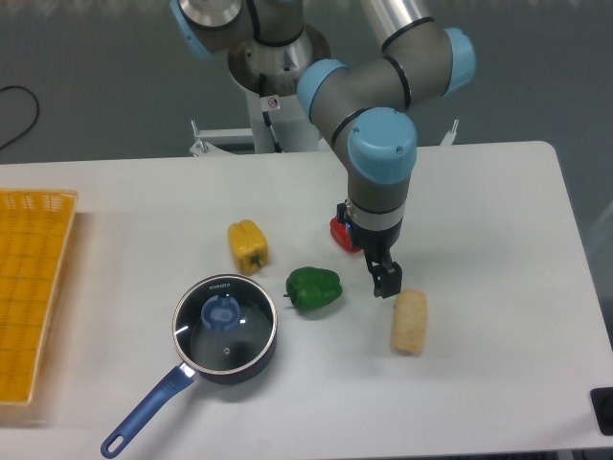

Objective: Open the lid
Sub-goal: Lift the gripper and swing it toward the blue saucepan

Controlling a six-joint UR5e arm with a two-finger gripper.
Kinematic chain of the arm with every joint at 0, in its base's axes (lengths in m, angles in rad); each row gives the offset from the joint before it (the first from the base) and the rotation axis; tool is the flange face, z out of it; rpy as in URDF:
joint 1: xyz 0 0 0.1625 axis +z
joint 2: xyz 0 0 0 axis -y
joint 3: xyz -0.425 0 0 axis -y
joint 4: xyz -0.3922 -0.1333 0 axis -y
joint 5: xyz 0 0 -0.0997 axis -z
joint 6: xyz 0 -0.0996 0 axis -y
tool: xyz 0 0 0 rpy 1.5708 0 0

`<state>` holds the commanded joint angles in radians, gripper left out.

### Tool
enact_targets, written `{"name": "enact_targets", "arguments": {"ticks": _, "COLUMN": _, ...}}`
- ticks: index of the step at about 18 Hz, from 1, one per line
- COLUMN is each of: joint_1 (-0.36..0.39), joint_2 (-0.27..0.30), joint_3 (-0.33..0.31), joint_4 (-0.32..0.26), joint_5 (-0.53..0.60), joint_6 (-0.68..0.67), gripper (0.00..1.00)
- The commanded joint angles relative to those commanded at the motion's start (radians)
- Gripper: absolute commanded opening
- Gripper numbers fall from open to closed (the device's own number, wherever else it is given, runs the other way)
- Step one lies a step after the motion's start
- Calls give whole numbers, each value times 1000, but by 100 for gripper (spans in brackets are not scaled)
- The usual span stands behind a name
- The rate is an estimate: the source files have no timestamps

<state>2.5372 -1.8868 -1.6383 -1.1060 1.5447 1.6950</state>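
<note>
Lid [225,322] was the thing to be lifted, and it sat flat on the saucepan [226,335], its blue knob [221,311] untouched. The gripper [385,286] hung well to the right of it, high over the desk [498,230], between the green pepper [314,288] and a pale corn-like piece [409,322]. Whether the jaws stood open or closed could not be told from this angle; nothing seemed held in them. A red object [342,233] showed partly behind the wrist, a yellow pepper [248,245] lay above the pan, and a yellow tray [34,287] sat at the left edge. By my reckoning nothing of the task was done: the reach across to the knob, the grasp and the lift all remained.
</note>
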Motion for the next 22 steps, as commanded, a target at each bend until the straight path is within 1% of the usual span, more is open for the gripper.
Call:
{"name": "enact_targets", "arguments": {"ticks": 10, "joint_1": -3, "joint_2": 3, "joint_3": -12, "joint_4": 0, "joint_5": 3, "joint_6": -3, "gripper": 100}}
{"name": "enact_targets", "arguments": {"ticks": 16, "joint_1": -12, "joint_2": 61, "joint_3": -43, "joint_4": 8, "joint_5": 9, "joint_6": -6, "gripper": 100}}
{"name": "enact_targets", "arguments": {"ticks": 17, "joint_1": -18, "joint_2": 66, "joint_3": -51, "joint_4": 6, "joint_5": 9, "joint_6": -26, "gripper": 100}}
{"name": "enact_targets", "arguments": {"ticks": 20, "joint_1": -72, "joint_2": 68, "joint_3": -55, "joint_4": 5, "joint_5": 11, "joint_6": -179, "gripper": 100}}
{"name": "enact_targets", "arguments": {"ticks": 22, "joint_1": -95, "joint_2": 67, "joint_3": -55, "joint_4": 8, "joint_5": 8, "joint_6": -228, "gripper": 100}}
